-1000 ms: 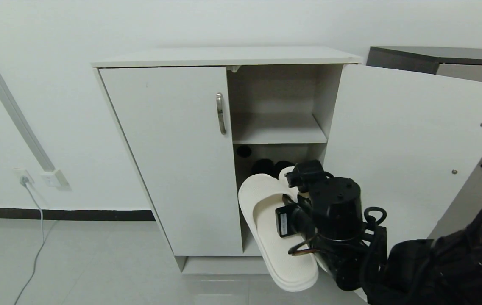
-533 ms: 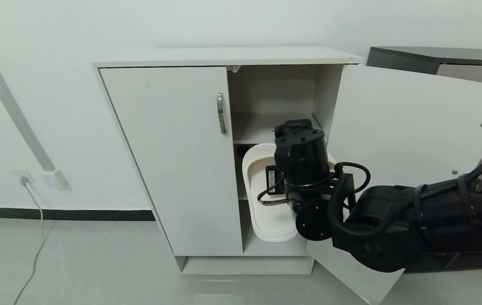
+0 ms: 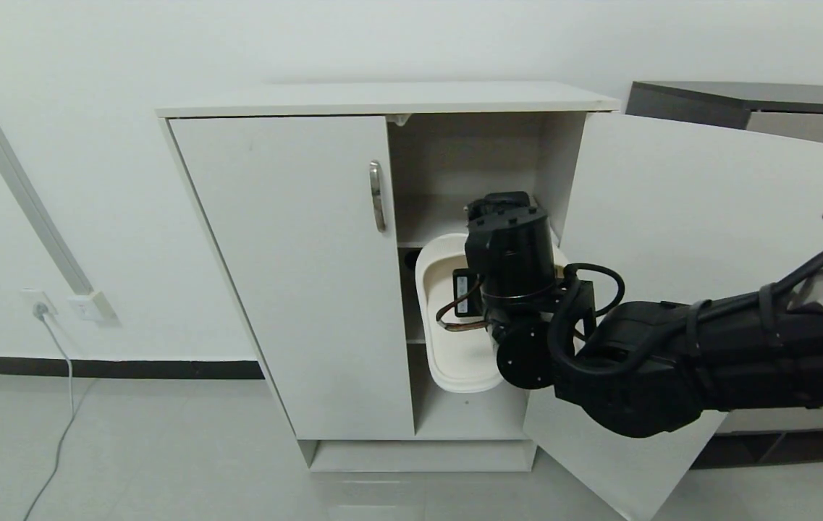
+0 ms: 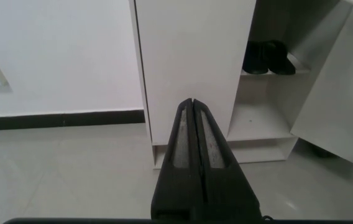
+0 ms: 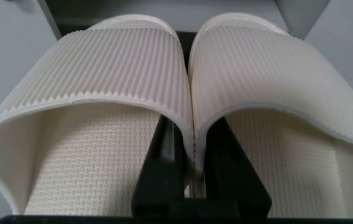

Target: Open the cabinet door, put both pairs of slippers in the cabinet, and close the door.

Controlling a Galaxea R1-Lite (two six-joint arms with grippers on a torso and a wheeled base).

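My right gripper point(image 5: 189, 149) pinches the white slippers point(image 3: 454, 340) together by their inner edges, side by side, in front of the open right half of the cabinet point(image 3: 382, 98), around upper-shelf height. The right door point(image 3: 672, 217) stands wide. My left gripper point(image 4: 192, 112), back from the cabinet, is closed on nothing. The black slippers point(image 4: 270, 57) sit on a shelf inside.

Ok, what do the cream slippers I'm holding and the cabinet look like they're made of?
Slippers: soft moulded foam or rubber by the look, matte cream, with ribbed straps and a dimpled footbed. Cabinet: probably laminated board, smooth matte white with square edges. Its handle looks like brushed metal, with a dull sheen.
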